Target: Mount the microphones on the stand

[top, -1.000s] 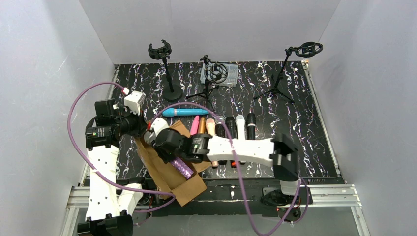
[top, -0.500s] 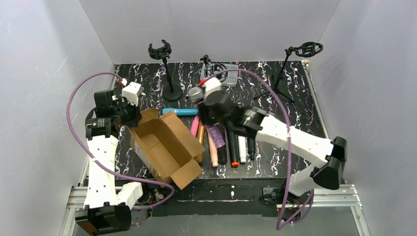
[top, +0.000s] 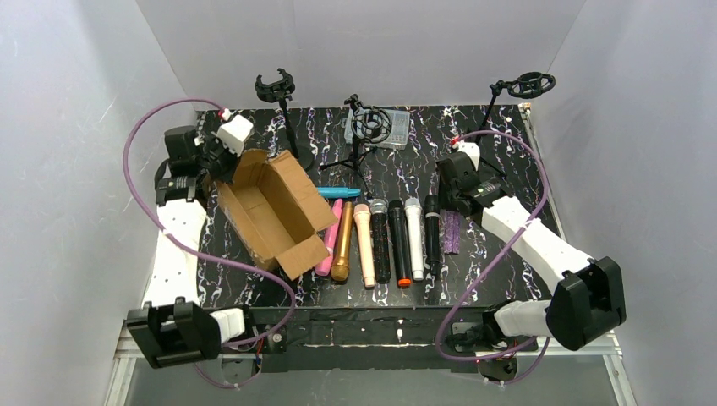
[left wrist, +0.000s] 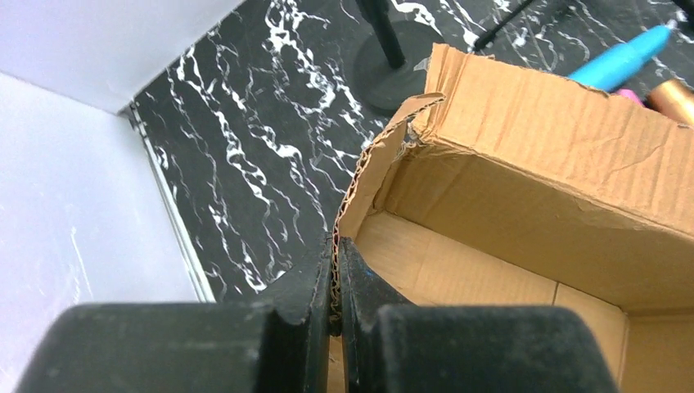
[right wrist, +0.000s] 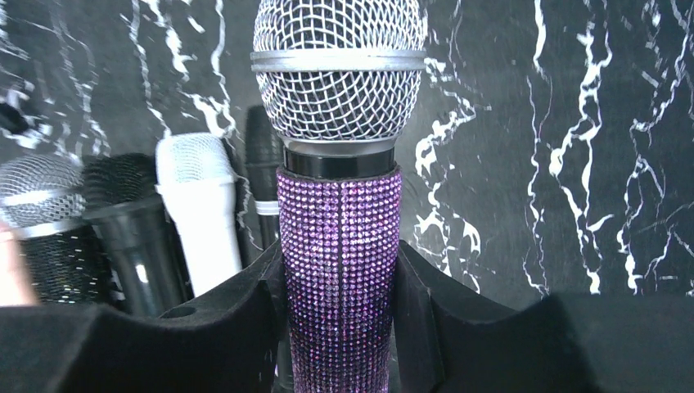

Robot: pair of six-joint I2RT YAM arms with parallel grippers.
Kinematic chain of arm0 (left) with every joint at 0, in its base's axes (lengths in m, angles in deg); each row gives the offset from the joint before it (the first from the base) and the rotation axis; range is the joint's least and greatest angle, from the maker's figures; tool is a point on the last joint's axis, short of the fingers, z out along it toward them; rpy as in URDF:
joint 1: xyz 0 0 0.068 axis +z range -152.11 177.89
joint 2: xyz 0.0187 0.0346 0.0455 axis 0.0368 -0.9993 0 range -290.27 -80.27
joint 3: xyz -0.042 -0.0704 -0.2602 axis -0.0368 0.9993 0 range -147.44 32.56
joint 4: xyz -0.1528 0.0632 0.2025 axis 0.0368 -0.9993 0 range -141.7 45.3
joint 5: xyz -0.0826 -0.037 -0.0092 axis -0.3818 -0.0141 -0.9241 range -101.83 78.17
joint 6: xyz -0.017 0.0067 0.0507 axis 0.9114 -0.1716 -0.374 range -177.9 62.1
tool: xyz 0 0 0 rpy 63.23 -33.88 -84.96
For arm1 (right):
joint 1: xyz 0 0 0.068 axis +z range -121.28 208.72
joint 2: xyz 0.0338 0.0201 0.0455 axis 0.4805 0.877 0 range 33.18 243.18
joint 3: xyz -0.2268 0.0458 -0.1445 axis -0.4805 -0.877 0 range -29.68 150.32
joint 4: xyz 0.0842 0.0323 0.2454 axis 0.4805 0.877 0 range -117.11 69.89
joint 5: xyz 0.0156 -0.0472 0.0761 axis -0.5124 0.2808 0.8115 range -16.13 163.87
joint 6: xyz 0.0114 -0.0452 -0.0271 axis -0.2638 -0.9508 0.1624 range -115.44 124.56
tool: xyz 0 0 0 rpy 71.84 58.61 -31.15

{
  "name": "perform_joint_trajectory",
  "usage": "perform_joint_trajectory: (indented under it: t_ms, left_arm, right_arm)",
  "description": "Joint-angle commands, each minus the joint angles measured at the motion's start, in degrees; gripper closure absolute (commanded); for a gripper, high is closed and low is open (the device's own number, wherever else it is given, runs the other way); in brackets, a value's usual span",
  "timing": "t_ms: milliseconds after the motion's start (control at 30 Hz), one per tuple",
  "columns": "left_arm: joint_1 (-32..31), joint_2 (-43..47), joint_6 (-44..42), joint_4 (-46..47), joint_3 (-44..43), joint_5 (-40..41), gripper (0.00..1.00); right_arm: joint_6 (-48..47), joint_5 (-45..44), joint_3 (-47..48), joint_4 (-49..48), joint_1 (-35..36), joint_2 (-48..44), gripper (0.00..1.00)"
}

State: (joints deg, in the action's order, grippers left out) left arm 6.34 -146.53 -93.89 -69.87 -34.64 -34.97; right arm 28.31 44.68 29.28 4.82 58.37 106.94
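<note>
My right gripper (right wrist: 340,282) is shut on the purple glitter microphone (right wrist: 340,205), with its silver grille head pointing away from the wrist. In the top view this microphone (top: 451,233) is low over the mat, right of the microphone row, with my right gripper (top: 457,201) at its far end. The row holds teal (top: 338,192), pink (top: 328,245), gold (top: 342,241), peach (top: 364,245), white (top: 414,237) and black (top: 432,228) microphones. My left gripper (left wrist: 335,274) is shut on the wall edge of the cardboard box (left wrist: 532,188). Three stands (top: 283,118) are at the back.
The open box (top: 270,211) lies tilted at the left of the mat, with my left gripper (top: 221,159) at its far corner. A tripod stand (top: 368,127) stands by a clear plastic case (top: 393,127), and another tripod (top: 507,101) is at the back right. White walls enclose the mat.
My right arm swung from the box to the right end of the row, carrying the purple glitter microphone. My left gripper pulled the box back and to the left, uncovering the pink and gold microphones.
</note>
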Motion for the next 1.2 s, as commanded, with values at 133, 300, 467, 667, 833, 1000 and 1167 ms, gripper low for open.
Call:
perform_joint_trajectory:
  t_ms: [133,300,467,667,833,1000,1167]
  left_arm:
    - [0.04,-11.75,-0.51,9.02,-6.37,0.67,0.57]
    - [0.03,-15.33,9.50,-1.87,-13.85,5.19,0.02]
    - [0.08,-14.33,18.74,-21.91,-18.53,13.76,0.02]
    - [0.05,-0.47,23.48,-27.46,-9.28,22.10,0.02]
    - [0.03,2.04,24.03,-31.68,-4.18,25.93,0.02]
    - [0.09,1.50,24.97,-30.00,-0.08,26.41,0.02]
    - [0.63,0.28,25.77,-26.06,2.45,26.41,0.35]
  right_arm:
    - [2.71,1.59,-5.39,-5.14,-1.53,1.48,0.99]
    - [3.49,1.79,-9.27,-6.99,-1.79,1.26,0.99]
    - [3.30,2.39,-10.71,-8.06,-2.44,1.90,0.99]
    - [2.42,4.30,-12.08,-9.74,-3.47,2.78,0.99]
    - [2.12,6.07,-12.84,-11.51,-4.22,4.92,0.95]
    - [1.63,8.37,-13.57,-12.94,-4.82,6.30,0.91]
    - [0.62,9.24,-14.28,-13.73,-5.11,7.72,0.81]
